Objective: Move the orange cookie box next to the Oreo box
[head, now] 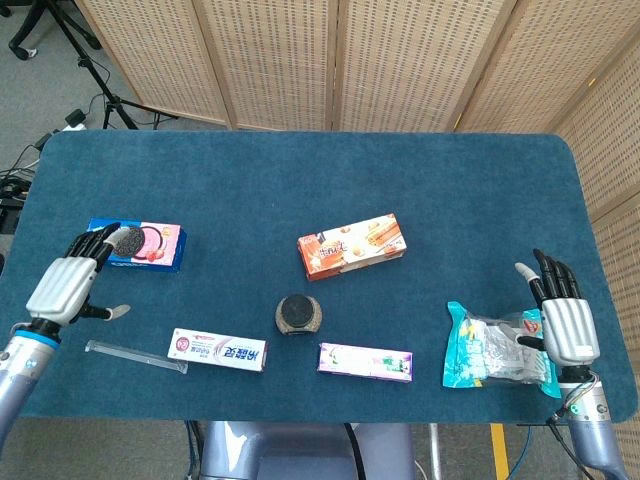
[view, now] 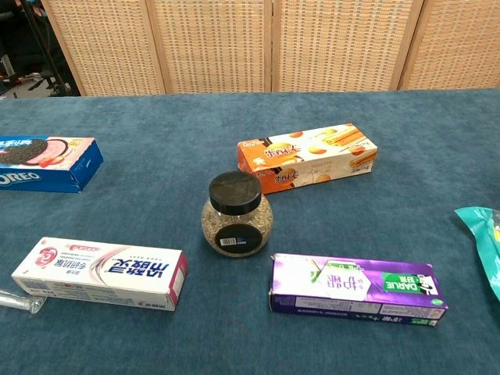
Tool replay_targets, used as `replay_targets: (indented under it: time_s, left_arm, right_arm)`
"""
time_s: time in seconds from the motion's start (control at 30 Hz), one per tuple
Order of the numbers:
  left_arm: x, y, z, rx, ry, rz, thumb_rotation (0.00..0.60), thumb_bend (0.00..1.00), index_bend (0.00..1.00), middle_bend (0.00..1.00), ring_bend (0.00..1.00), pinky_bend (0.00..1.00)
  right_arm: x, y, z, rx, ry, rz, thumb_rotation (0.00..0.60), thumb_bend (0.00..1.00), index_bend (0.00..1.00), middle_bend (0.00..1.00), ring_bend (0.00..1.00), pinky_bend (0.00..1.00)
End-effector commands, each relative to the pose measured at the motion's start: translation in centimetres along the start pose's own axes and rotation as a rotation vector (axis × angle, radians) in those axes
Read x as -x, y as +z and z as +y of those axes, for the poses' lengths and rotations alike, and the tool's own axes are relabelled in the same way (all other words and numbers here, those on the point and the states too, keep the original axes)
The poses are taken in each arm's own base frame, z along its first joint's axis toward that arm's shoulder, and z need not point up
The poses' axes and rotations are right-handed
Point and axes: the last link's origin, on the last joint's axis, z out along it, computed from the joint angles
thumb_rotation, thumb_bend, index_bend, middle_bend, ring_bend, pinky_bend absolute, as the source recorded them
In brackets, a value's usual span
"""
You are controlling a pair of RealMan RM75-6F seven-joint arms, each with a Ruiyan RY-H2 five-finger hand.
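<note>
Left robot hand and right robot hand spread, holding nothing.

The orange cookie box lies flat near the middle of the bench, long and narrow, its printed face up with pictures of cookies, turned slightly so its right end sits nearer the far edge. The Oreo box, blue with a pink end and a dark cookie printed on top, lies flat well apart from it, near the left edge.
</note>
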Motion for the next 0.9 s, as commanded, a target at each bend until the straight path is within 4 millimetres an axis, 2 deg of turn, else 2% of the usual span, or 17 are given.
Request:
replay_targets:
  time_s: [0.03,0.1,0.3,0.43,0.63,0.9]
  left_arm:
    - [-2.7,4.4,3.1,0.054,-0.033,-0.044,0.6,0.11,0.0,0.0,0.0,0.0]
    - [-3.0,6.3,4.4,0.063,-0.037,-0.08,0.6,0.11,0.0,0.0,0.0,0.0]
    - [-3.0,9.8,7.7,0.087,-0.061,-0.138,0.6,0.11,0.0,0.0,0.0,0.0]
    - [-2.6,12.7,10.9,0.111,-0.068,-0.166,0.6,0.11,0.0,0.0,0.0,0.0]
    - [-1.5,15.5,15.3,0.133,-0.084,-0.243,0.6,0.11,0.0,0.0,0.0,0.0]
    - [0.0,18.1,19.9,0.139,-0.086,-0.314,0.6,0.11,0.0,0.0,0.0,0.0]
  right_arm:
    - [0.0,0.1,0.1,0.002,0.011,-0.006,0.6,0.0,0.16,0.0,0.0,0.06]
    - [0.1,0.1,0.2,0.003,0.018,-0.011,0.6,0.0,0.16,0.0,0.0,0.06]
    - [0.1,0.1,0.4,0.007,0.036,-0.015,0.6,0.0,0.16,0.0,0.0,0.06]
    - [0.0,0.2,0.8,0.017,0.058,-0.018,0.6,0.0,0.16,0.0,0.0,0.06]
    - [0.0,0.4,1.5,0.038,0.086,-0.024,0.6,0.0,0.16,0.0,0.0,0.06]
    - [0.0,0.6,2.0,0.05,0.119,-0.035,0.6,0.0,0.16,0.0,0.0,0.06]
